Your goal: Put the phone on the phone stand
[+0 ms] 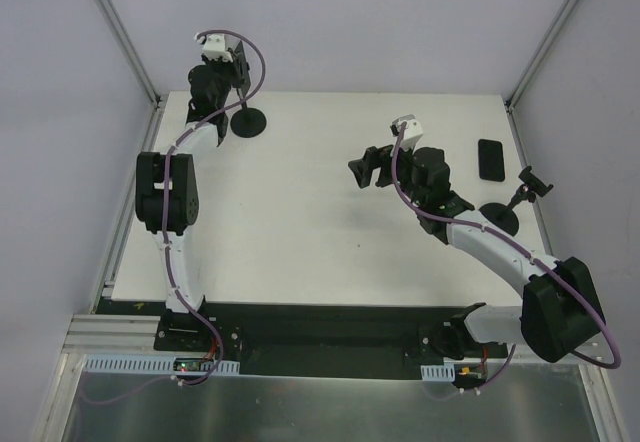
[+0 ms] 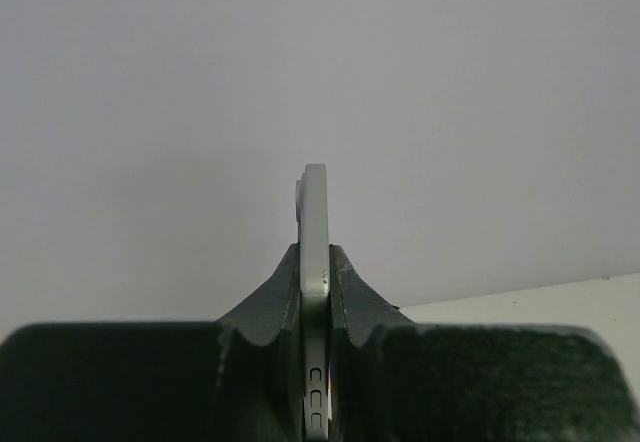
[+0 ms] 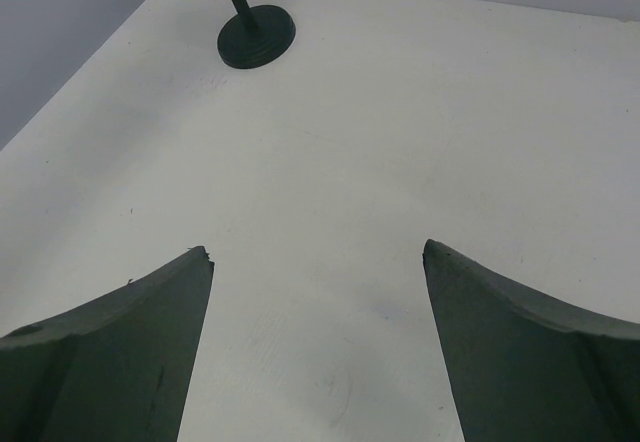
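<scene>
My left gripper [image 2: 315,254] is shut on a pale, thin phone [image 2: 315,212], held edge-on and sticking up past the fingertips. In the top view the left gripper [image 1: 225,74] is raised at the back left, just above a black phone stand with a round base [image 1: 250,121]; the phone itself is hidden there. My right gripper [image 1: 363,171] hovers open and empty over the middle of the table. In the right wrist view the right gripper [image 3: 315,254] shows wide-apart fingers, with the stand's base [image 3: 256,38] far ahead.
A black phone [image 1: 490,159] lies flat at the right. A second black stand [image 1: 500,217] with a clamp head [image 1: 534,184] stands near the right edge. Grey walls enclose the white table [image 1: 320,242].
</scene>
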Tool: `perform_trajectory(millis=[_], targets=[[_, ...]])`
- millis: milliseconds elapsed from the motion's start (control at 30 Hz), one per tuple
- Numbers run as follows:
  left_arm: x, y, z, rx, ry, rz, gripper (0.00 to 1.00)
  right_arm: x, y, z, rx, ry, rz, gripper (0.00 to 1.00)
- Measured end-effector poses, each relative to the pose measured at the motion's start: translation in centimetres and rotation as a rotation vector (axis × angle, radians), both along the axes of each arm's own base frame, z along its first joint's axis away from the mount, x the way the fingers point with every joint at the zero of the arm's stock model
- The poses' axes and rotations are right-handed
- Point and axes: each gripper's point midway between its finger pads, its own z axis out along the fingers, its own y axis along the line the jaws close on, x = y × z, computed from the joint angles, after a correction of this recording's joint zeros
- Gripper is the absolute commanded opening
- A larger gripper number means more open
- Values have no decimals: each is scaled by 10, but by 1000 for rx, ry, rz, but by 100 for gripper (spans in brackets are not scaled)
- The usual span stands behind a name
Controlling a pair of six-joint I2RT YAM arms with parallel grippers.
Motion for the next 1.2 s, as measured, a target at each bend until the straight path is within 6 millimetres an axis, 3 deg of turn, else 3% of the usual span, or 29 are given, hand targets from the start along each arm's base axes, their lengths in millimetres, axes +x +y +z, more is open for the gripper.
perform_trajectory(millis=[167,200,300,367,400,600,700,767,867,933,1033,1100,1200], targets=[[3,-3,0,-11,-7,34,0,0,0,-1,-1,3,3,88],[3,-2,0,-12,-6,39,7,0,0,-1,-1,3,3,88],[3,-4,0,-8,-8,41,40,0,0,-1,-1,3,3,88],[3,-4,6,-3,-33,42,83,0,0,-1,-1,3,3,88],[3,-4,11,-8,-52,41,99,0,0,-1,-1,2,3,88],[-9,-5,14,-34,-59,34,99,1,-1,-1,-1,3,0,89],[-32,-1,6,-68,-5,50,99,1,-2,-1,-1,3,-3,89],[-59,10,2,-115,54,110,99,2,-3,-2,-4,6,-7,90],[-117,32,12,-244,143,233,98,3,-4,-2,-14,19,-17,91],[-165,43,35,-339,154,286,94,4,-6,-1,-23,29,-28,92],[-215,48,70,-426,113,280,89,4,-14,-3,-44,50,-70,94],[-232,37,81,-453,123,216,89,2,-24,-2,-57,72,-117,97],[-225,1,72,-433,234,53,86,1,-41,11,-58,100,-211,97]])
